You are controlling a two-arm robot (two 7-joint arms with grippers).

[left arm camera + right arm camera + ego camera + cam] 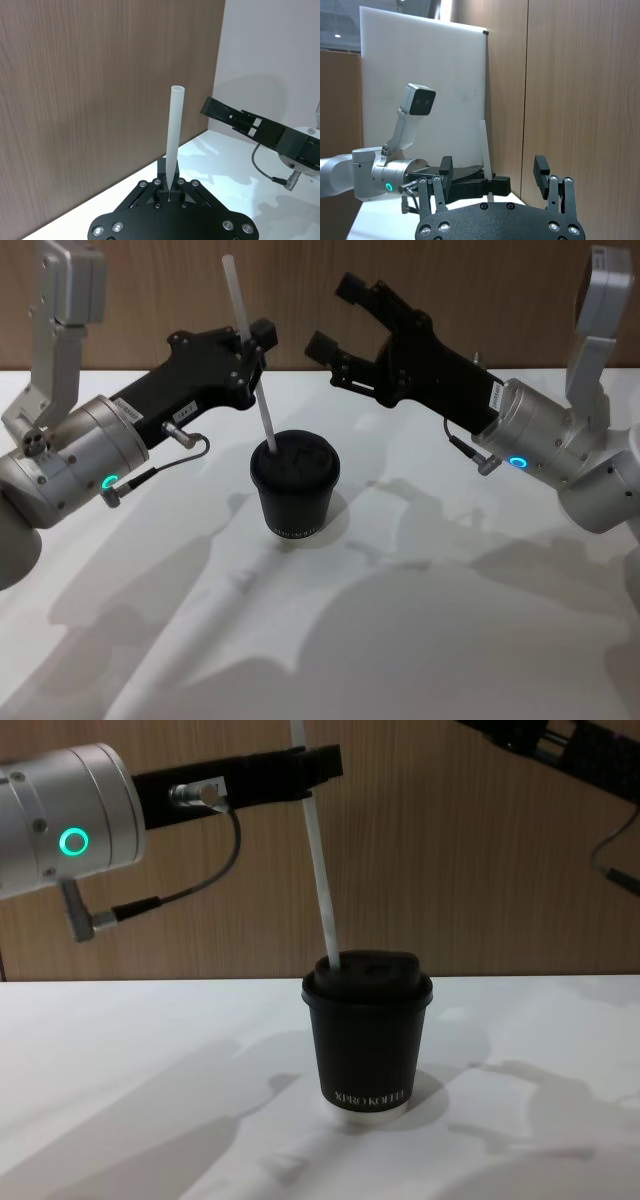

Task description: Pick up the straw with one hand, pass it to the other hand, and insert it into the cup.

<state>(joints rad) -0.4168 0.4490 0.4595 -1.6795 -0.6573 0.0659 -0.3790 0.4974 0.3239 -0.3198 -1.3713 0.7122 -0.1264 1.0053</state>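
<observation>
The black cup [295, 495] with its domed lid stands upright mid-table, "XPRO KOFFEE" lettering facing me in the chest view [368, 1040]. A white straw [250, 350] leans slightly, its lower end meeting the lid on the left side; how deep it goes is hidden. My left gripper [255, 345] is shut on the straw's upper half, above and left of the cup; it also appears in the left wrist view [170, 192] and chest view [318, 765]. My right gripper [335, 315] hangs open and empty above and right of the cup, clear of the straw [485, 147].
The white table [450, 620] stretches around the cup, crossed by the arms' shadows. A wood-panelled wall [480, 870] stands right behind the table. A white board [420, 65] leans against that wall beyond my left arm.
</observation>
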